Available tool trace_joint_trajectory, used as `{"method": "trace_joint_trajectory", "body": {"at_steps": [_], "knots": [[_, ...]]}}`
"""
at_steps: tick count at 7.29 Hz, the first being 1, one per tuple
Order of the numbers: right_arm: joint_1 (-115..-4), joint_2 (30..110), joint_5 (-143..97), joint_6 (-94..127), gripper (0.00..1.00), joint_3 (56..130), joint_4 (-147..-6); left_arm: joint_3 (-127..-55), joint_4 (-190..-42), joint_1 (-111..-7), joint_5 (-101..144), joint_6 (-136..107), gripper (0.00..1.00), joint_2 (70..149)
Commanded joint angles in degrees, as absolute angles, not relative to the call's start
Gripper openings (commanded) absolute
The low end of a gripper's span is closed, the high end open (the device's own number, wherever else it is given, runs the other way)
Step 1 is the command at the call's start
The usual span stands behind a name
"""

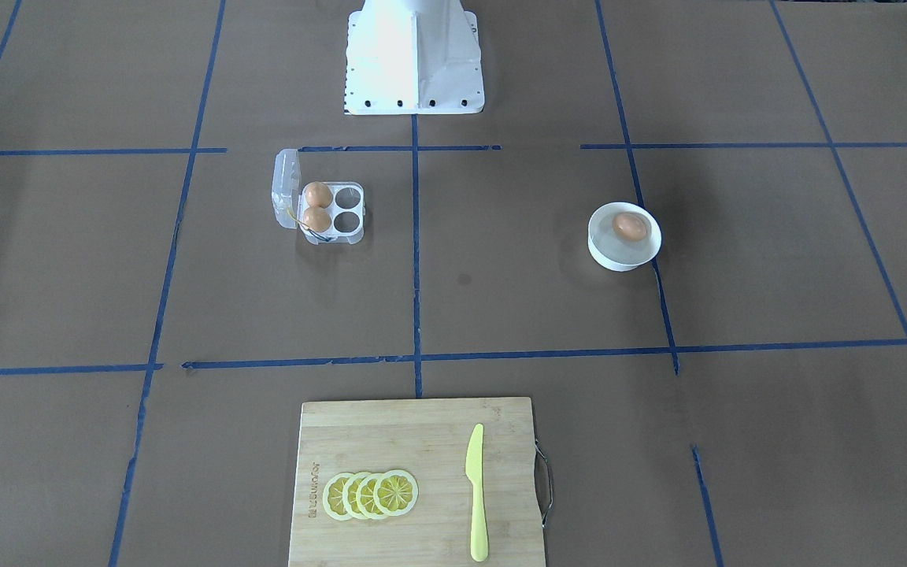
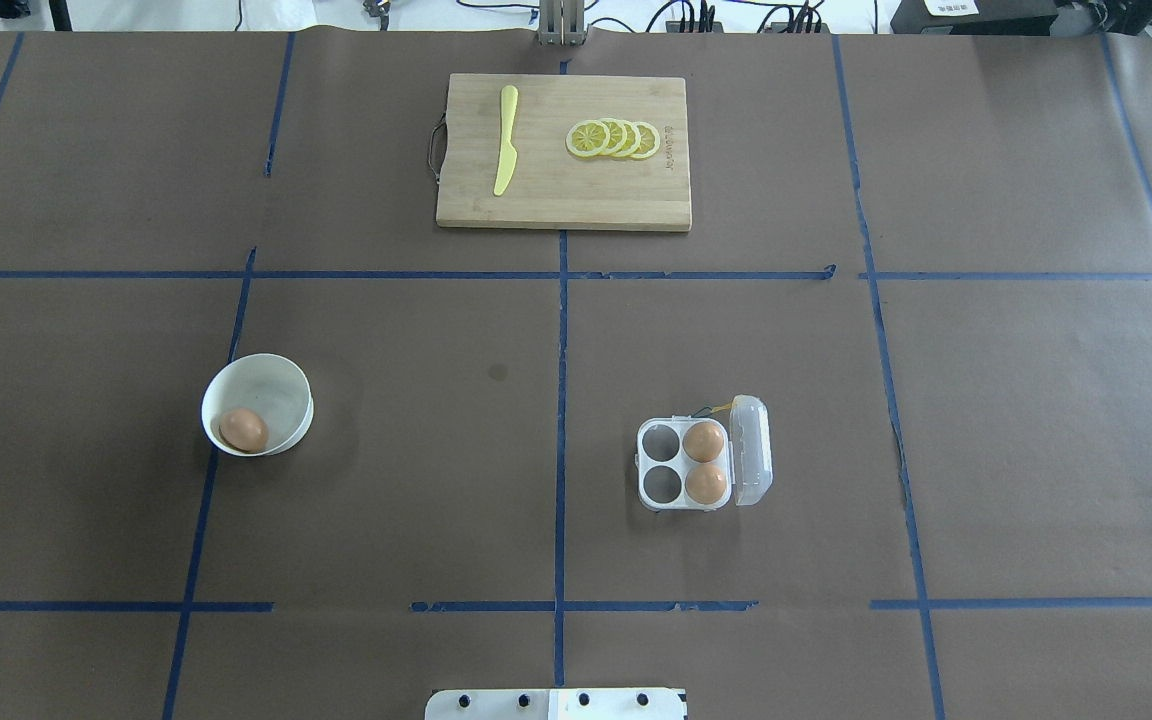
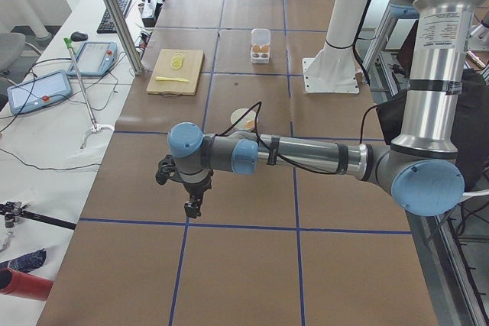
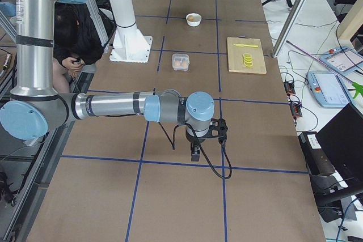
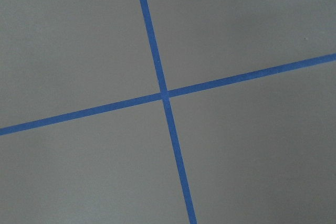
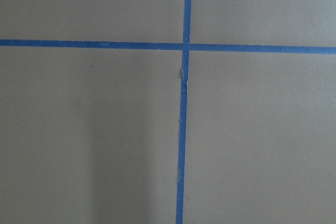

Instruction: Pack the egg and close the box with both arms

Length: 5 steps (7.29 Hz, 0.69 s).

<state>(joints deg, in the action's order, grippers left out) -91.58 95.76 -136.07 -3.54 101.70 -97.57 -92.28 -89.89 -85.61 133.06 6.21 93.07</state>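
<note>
Egg (image 2: pixel 243 429) lies in white bowl (image 2: pixel 276 383), left-centre in overhead view. Box (image 2: pixel 681 463) sits right of centre, lid (image 2: pixel 751 450) open. Two eggs (image 2: pixel 704 441) fill the cups beside the lid. Bowl and box are well apart. Left gripper (image 3: pixel 191 209) and right gripper (image 4: pixel 194 154): can't tell whether fingers are apart or together.

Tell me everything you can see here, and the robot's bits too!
Box: one, clear, lid open, robot's right side.
Eggs in box: two, orange-brown, in the cups beside the lid.
Egg in bowl: one, orange-brown.
Bowl: one, white, robot's left side.
Cutting board: one, wooden, far from the robot.
Lemon slices: four, yellow, overlapping on the board.
Knife: one, yellow, on the board.
Tape lines: blue grid on the brown table.
Base block: one, white.
Left arm, right arm: silver-grey, blue caps.
Left pincer, right pincer: black, pointing down.
</note>
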Motion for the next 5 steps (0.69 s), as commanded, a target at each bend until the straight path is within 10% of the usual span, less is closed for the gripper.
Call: {"method": "trace_joint_trajectory", "body": {"at_steps": [1,5], "knots": [[-91.58,95.71,-136.14,-3.6,1.0,101.95,-97.47,-93.16,-90.09,-85.61,133.07,5.63,1.0,93.25],[-91.49,94.75,-137.9,-2.9,1.0,103.01,-96.6,-96.23,-92.45,-80.53,133.15,1.97,1.0,105.2]]}}
